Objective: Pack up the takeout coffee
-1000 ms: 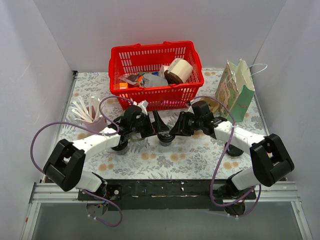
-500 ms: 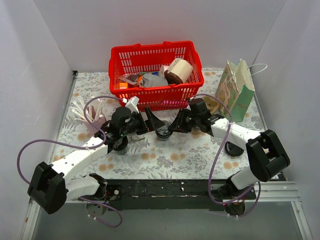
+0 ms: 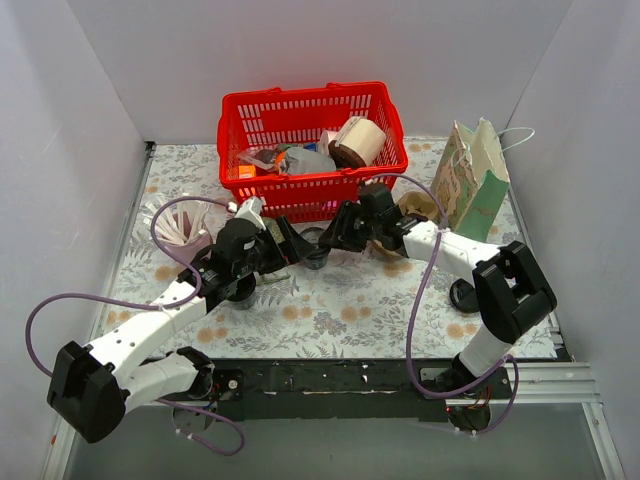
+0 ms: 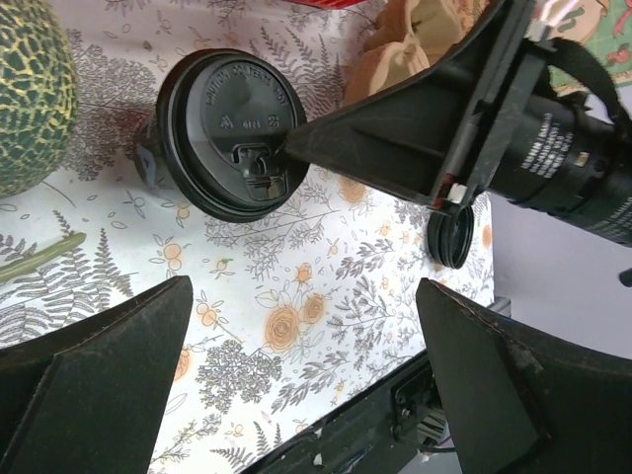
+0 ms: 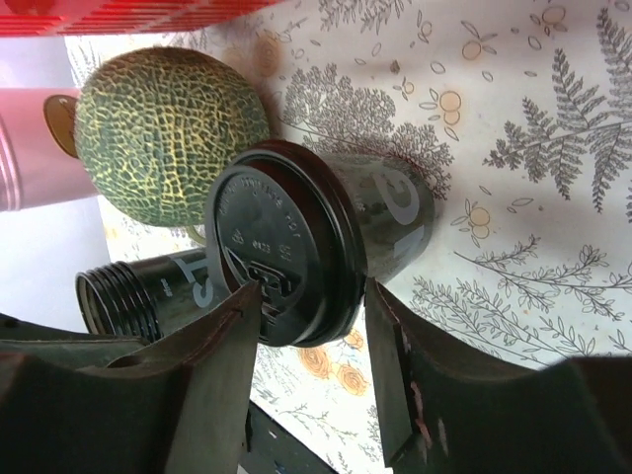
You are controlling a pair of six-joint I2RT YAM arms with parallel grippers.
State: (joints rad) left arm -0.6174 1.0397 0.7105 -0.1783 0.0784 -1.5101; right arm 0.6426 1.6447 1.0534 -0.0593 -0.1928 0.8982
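The takeout coffee cup point(image 5: 395, 212) stands mid-bench, just in front of the red basket point(image 3: 310, 150). Its long axis is roughly upright, and its black lid point(image 5: 281, 237) faces up toward my wrist cameras. Raised lettering curves around the lid's rim, with small marks near the sip hole, all too fine for me to read. The dark cup wall carries a white printed mark like part of a numeral or logo, which I can't make out either. My right gripper point(image 5: 311, 286) comes in from 3 o'clock with its jaws part-way apart astride the lid's near edge. One fingertip touches the lid top beside the sip hole, and I see no clamp on it. My left gripper point(image 4: 304, 284) sits at 9 o'clock, spread wide and holding nothing. Near the cup are a netted green melon point(image 5: 168, 133) and a black container standing upright, threaded mouth open, with white print I can't read. Farther out on the fern-print bench point(image 3: 340, 310), a pink cup point(image 3: 190, 245) is at 9 o'clock and a brown pulp carrier point(image 4: 415, 39) at 2 o'clock. A paper bag point(image 3: 470, 185) stands beyond the carrier. A black cap point(image 3: 465, 295) lies at 4 o'clock.
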